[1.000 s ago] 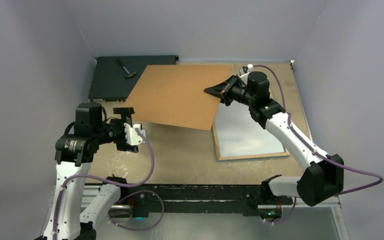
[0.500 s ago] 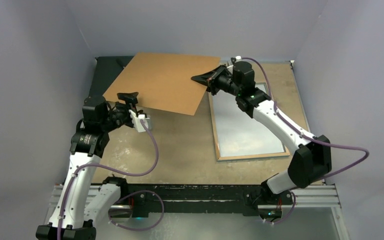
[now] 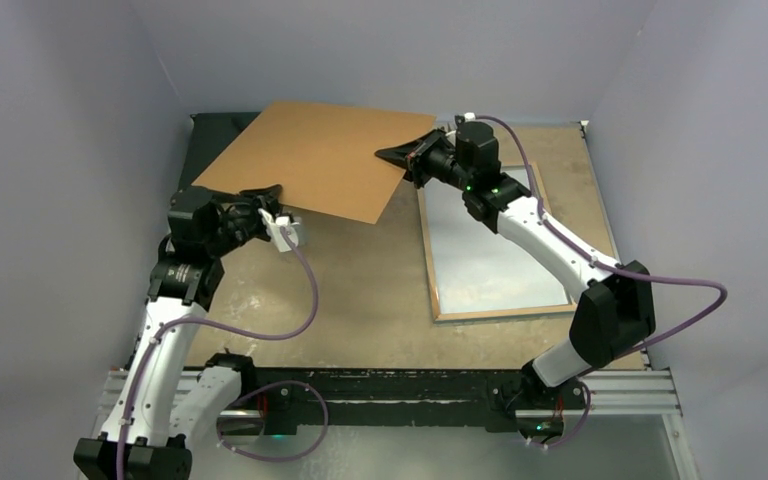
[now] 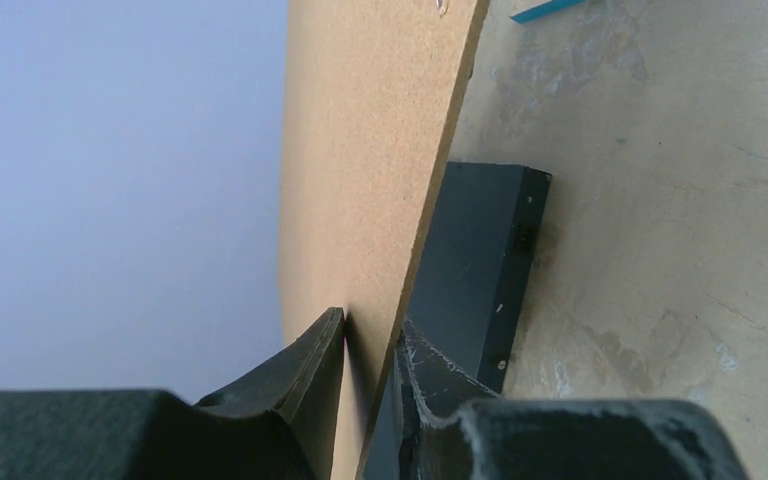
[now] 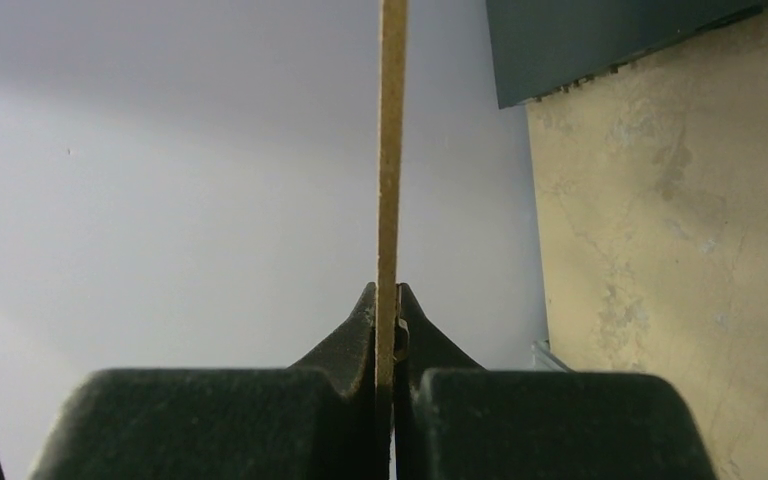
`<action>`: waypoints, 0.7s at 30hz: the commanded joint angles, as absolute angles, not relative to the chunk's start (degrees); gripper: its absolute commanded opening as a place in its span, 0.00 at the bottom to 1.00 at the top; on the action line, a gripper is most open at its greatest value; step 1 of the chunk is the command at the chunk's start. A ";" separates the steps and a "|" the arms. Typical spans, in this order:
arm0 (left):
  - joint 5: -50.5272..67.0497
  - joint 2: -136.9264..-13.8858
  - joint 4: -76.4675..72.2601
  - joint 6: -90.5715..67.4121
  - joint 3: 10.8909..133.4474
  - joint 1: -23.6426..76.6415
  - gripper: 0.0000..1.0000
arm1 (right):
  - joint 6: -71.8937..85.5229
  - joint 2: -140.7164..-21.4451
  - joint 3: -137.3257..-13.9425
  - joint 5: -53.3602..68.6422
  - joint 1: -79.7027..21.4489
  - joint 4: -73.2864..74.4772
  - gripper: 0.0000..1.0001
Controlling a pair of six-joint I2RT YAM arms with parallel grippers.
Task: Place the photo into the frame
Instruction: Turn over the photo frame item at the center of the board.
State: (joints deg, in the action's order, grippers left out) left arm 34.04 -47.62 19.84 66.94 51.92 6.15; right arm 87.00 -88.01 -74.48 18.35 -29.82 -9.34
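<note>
**A:** Just off the frame's far left corner, the right gripper is clamped on the middle of the brown board's right edge. The right wrist view shows both jaws pressed flat against it.

**B:** Which way does the board run from there?

**A:** Its long axis points away from the frame, leftward, and it is held up in the air over the black box. The left gripper meets the board's near edge around its middle. That edge sits between its jaws, but I cannot tell whether they are squeezing it or only straddling it.

**B:** And the frame itself?

**A:** It lies flat on the table, wooden back up, with the opening uncovered. The right arm reaches across it, so that arm is the nearer one. The left gripper is well apart from the frame.

**B:** The photo?

**A:** It isn't visible in any view, so I can't place it. I judge the board has to be set down away from the frame first.
</note>
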 commanded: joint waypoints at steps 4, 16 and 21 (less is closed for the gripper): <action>34.66 -50.19 13.99 65.64 54.45 7.69 0.18 | 87.62 -83.48 -72.58 22.46 -30.50 -16.36 0.01; 30.90 -57.72 10.63 60.49 65.31 10.28 0.00 | 79.87 -82.58 -71.23 29.40 -29.69 -17.45 0.69; 33.21 -63.65 20.90 58.51 73.73 10.26 0.00 | 78.26 -81.58 -67.57 31.83 -28.62 -18.10 0.82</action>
